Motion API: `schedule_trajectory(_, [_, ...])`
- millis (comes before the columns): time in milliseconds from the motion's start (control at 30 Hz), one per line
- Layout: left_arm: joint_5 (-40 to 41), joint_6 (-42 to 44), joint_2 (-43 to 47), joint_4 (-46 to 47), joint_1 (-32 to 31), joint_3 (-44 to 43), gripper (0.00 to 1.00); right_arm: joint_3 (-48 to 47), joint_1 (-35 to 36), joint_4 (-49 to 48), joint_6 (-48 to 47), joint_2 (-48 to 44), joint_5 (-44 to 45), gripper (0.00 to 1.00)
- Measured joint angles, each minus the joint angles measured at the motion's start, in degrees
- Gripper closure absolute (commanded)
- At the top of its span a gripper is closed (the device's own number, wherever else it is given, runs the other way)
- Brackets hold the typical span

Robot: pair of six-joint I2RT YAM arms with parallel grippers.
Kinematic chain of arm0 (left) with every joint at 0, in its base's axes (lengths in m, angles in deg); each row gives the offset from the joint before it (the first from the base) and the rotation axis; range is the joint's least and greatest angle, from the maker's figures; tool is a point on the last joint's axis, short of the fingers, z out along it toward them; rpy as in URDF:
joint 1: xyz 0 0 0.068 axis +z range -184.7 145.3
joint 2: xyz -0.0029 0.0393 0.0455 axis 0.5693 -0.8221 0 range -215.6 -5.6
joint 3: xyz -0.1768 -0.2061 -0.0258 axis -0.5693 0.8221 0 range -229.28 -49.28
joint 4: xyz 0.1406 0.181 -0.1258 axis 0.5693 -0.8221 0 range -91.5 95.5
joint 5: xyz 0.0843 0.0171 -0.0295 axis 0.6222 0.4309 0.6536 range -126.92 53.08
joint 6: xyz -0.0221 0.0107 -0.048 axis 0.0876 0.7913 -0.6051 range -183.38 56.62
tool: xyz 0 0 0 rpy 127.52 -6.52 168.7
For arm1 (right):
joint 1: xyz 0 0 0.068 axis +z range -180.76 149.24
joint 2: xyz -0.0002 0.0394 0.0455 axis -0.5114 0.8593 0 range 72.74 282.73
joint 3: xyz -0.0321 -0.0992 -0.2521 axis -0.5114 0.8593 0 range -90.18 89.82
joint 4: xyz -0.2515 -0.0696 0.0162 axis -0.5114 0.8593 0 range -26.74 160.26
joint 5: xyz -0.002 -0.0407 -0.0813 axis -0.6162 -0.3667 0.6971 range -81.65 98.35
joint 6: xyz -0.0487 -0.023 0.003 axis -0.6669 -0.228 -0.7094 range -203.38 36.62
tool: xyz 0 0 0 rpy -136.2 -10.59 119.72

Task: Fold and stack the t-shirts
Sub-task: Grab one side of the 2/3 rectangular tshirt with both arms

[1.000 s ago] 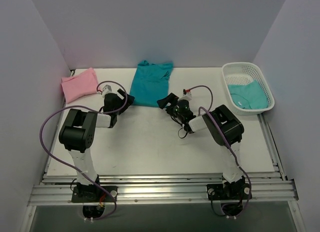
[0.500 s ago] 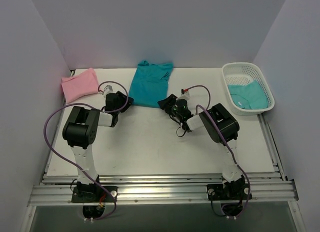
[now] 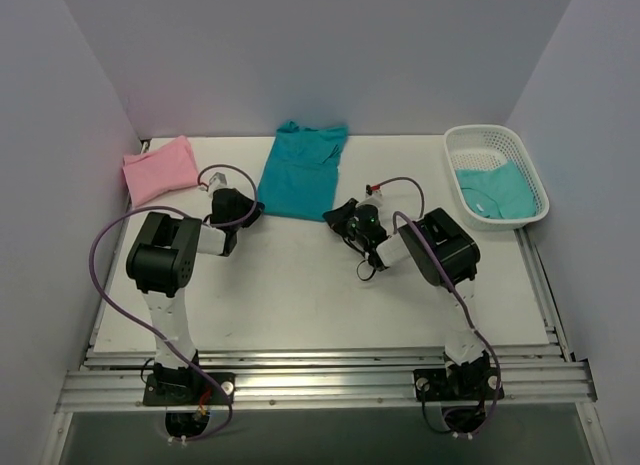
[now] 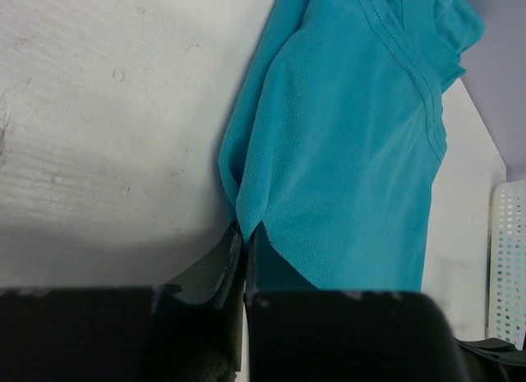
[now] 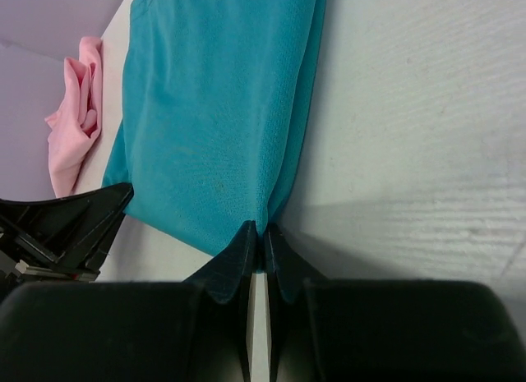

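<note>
A teal t-shirt (image 3: 300, 170) lies folded lengthwise at the back middle of the table, collar end away from the arms. My left gripper (image 3: 256, 211) is shut on its near left corner (image 4: 249, 220). My right gripper (image 3: 337, 216) is shut on its near right corner (image 5: 263, 222). In both wrist views the dark fingers pinch the teal hem at the table surface. A folded pink t-shirt (image 3: 158, 168) rests at the back left, and it shows too in the right wrist view as a pink t-shirt (image 5: 70, 119). Another teal t-shirt (image 3: 495, 192) lies crumpled in the basket.
A white mesh basket (image 3: 518, 148) stands at the back right, with its edge (image 4: 509, 267) showing in the left wrist view. Grey walls enclose the table on three sides. Purple cables loop off both arms above the white tabletop (image 3: 300, 285).
Both grippers have gone from open to shut on the near corners of the teal t-shirt. Both have edged slightly down.
</note>
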Motion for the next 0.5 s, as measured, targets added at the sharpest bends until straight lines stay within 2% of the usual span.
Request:
schedule_trajectory(267, [-1.0, 0.1, 7.4, 0.7, -2.0, 9.3, 0.98, 10.1, 0.2, 0.2, -0.1, -7.6, -0.3, 1.00])
schedule_trajectory(367, [-1.1, -0.1, 13.7, 0.2, -3.6, 14.6, 0.98, 14.3, 1.1, 1.5, -0.1, -12.6, -0.2, 1.00])
schedule_trajectory(500, [0.7, -0.5, 26.9, -3.2, -6.4, 21.2, 0.98, 19.8, 4.0, 6.1, -0.2, -23.1, 2.4, 1.00])
